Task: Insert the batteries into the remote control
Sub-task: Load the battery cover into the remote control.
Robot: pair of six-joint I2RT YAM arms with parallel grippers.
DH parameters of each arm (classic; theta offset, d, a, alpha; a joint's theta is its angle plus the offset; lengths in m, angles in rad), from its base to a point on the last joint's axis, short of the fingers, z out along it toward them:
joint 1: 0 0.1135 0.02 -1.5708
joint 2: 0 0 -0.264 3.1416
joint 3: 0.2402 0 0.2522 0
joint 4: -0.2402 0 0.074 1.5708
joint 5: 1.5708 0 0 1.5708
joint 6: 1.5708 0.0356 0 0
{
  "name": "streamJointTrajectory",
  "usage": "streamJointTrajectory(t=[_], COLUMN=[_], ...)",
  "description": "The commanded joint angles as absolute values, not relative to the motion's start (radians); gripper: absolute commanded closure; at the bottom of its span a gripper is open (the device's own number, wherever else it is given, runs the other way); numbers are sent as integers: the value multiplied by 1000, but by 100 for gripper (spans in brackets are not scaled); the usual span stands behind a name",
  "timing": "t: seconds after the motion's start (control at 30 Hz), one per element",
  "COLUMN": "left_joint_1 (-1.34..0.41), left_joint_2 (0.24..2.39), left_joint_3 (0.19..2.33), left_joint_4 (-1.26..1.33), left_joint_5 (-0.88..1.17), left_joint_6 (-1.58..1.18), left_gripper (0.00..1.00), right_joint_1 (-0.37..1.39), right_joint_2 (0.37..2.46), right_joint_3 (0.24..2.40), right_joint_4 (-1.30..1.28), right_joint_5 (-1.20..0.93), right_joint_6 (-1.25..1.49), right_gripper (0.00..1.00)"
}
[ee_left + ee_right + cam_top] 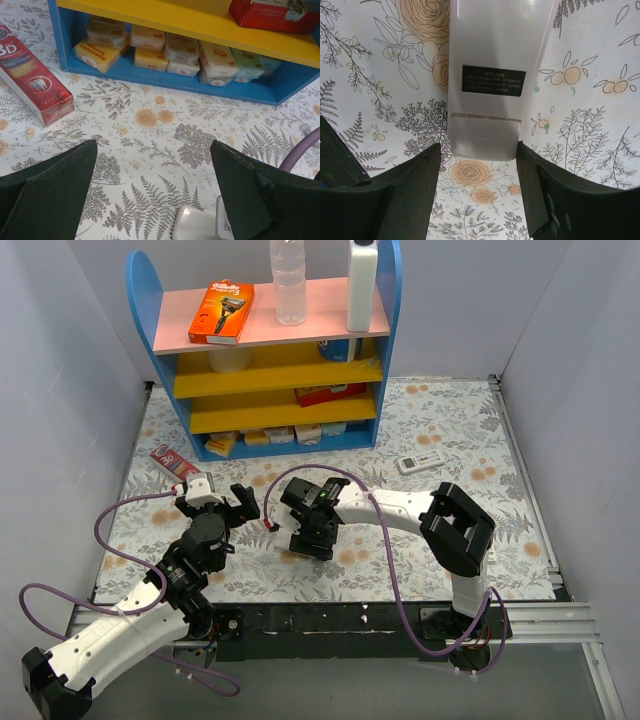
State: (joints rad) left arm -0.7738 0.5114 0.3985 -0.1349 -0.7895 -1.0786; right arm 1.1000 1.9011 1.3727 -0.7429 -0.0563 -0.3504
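Remote control point(487, 75), a small flat rectangular plastic unit, lies white back upward on the bench point(450, 430). A black label and a fitted battery cover show on it. The right gripper point(479, 150) stands over its near end with the fingers apart, one on each side of the casing; contact cannot be determined. The left gripper point(152, 145) hangs just left of the right one, fingers wide apart over bare cloth.

The bench surface is a flat white cloth printed with grey ferns and orange roses, and a metal rail point(540, 625) runs along the near edge. Plain pale walls point(60, 360) enclose three sides. A blue shelf unit point(140, 300) with a pink top and yellow boards stands at the back, with small wrapped packs point(180, 50) on its lowest level. A red toothpaste box point(35, 80) lies near the unit's left foot. A longer white remote point(420, 463) lies well apart to the right.
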Motion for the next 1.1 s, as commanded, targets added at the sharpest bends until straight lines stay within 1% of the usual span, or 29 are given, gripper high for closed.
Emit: streamJointTrajectory(t=[0.0,0.2,0.37,0.53,0.63,0.8,0.9,1.07], left_joint_1=[-770,-770,-770,-770,-770,-762,-743,-674], left_joint_2=[502,499,509,581,675,903,1030,1127], left_joint_3=[396,405,436,492,540,621,663,670], left_joint_4=[-144,-185,-274,-365,-416,-483,-523,-505], left_joint_5=[-805,-785,-749,-614,-524,-379,-276,-106], left_joint_6=[-1083,-1123,-1227,-1373,-1439,-1459,-1451,-1425], left_gripper=[2,2,2,3,4,4,5,6], right_joint_1=[1104,1100,1074,1029,999,977,973,966], right_joint_2=[1894,1850,1784,1666,1594,1482,1416,1347], right_joint_3=[1413,1422,1393,1304,1232,1099,994,862], right_joint_4=[-758,-741,-704,-615,-563,-467,-371,-253], right_joint_5=[-68,-29,-41,-71,-54,-20,-6,-24], right_joint_6=[-328,-288,-212,-54,95,331,431,526], right_gripper=[31,25,25,26,27,30,31,33])
